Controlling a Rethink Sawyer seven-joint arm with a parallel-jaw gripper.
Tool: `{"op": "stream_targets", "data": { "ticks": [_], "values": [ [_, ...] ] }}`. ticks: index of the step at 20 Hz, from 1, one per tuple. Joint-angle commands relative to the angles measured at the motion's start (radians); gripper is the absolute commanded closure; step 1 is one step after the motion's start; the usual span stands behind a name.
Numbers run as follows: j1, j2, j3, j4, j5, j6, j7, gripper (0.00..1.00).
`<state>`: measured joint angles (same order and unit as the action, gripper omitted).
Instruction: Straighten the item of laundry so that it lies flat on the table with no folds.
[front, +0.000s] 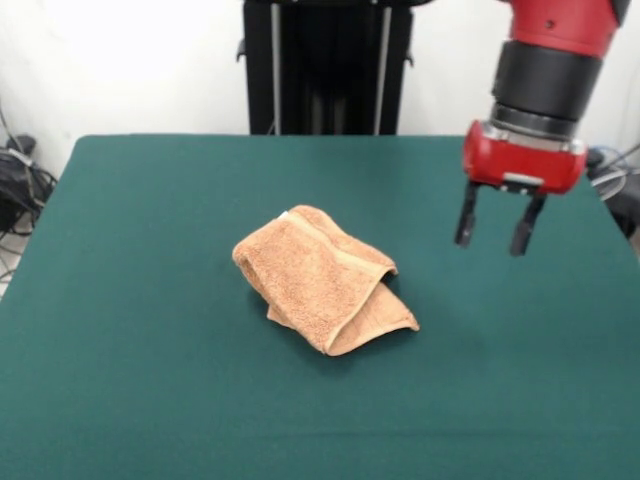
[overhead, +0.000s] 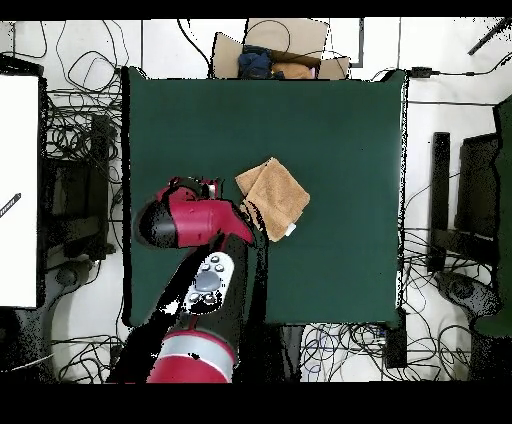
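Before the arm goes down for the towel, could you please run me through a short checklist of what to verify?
1. Towel lying flat: not ok, it is folded over itself in layers.
2. Claw open: ok, the fingers stand apart with nothing between them.
3. Claw clear of the towel: ok, it hangs in the air off to one side.
4. Room on the table to spread the towel: ok, bare green all round.
5. An edge to grasp: ok, the border band is exposed on top.
6. Tag and loop: cannot tell.

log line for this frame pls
towel: folded, bunched, mid table | gripper: open, empty, raised beside towel, apart | task: not flat yet
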<state>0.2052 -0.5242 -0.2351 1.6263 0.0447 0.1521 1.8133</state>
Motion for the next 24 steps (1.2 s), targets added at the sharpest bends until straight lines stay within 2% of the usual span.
{"op": "stream_targets", "data": {
  "ticks": [1,4,6,9,13,15,17,19,21,24],
  "values": [
    [0.119,0.089,-0.079,0.051,0.071,-0.072,0.296,0.00],
    [0.194,0.147,-0.129,0.021,0.140,-0.107,0.315,0.00],
    [0.220,0.182,-0.124,0.024,0.204,-0.201,0.347,0.00],
    [0.287,0.239,-0.159,-0.002,0.307,-0.252,0.360,0.00],
    [0.374,0.352,-0.202,-0.047,0.482,-0.348,0.345,0.00],
    [0.385,0.375,-0.184,-0.053,0.532,-0.393,0.328,0.00],
    [0.386,0.362,-0.182,-0.071,0.552,-0.316,0.286,0.00],
    [0.364,0.330,-0.158,-0.106,0.567,-0.136,0.252,0.00],
    [0.352,0.327,-0.164,-0.181,0.573,0.052,0.235,0.00],
    [0.345,0.351,-0.190,-0.317,0.561,0.233,0.241,0.00]
  ]
}}
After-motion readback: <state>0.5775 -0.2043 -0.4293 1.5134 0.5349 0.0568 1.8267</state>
